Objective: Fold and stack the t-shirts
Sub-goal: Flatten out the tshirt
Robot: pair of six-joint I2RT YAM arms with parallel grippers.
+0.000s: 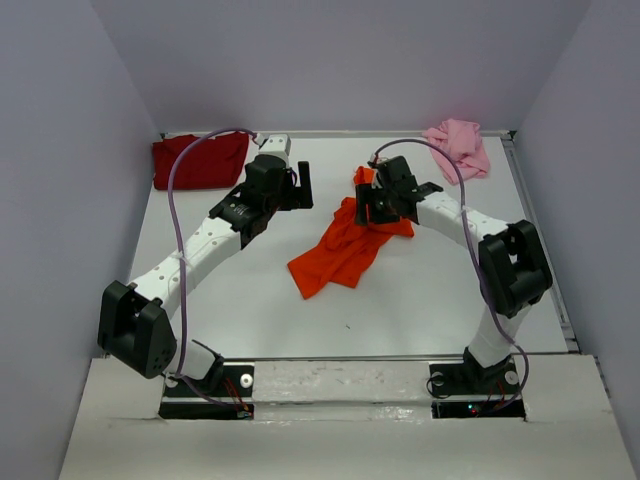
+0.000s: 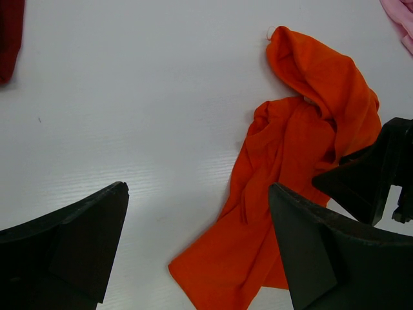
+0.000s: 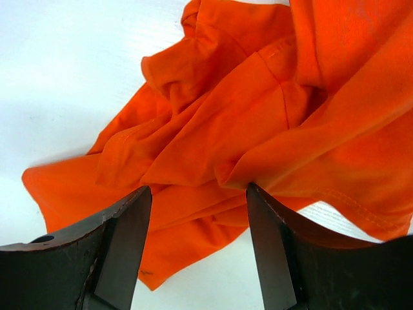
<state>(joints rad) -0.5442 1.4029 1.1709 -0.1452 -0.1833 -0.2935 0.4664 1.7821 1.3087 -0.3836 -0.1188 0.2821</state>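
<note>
Hanging over the orange t-shirt (image 1: 345, 245), my right gripper (image 3: 198, 190) has its jaws spread apart. The cloth lies beneath and between them, and neither finger pinches it. The shirt is crumpled into a long rumpled strip in the middle of the table (image 1: 400, 310), running from a bunched far end under my right wrist down to a flatter end nearer my left arm. Up close it is bright, deeply creased, folded over itself, with a stitched hem showing. My left gripper (image 2: 199, 194) stands wide open and holds nothing, over bare table just left of that shirt. The dark red t-shirt (image 1: 200, 162) lies in a low heap at the far left corner. The pale pink t-shirt (image 1: 458, 147) sits bunched at the far right corner. All three are well apart.
</note>
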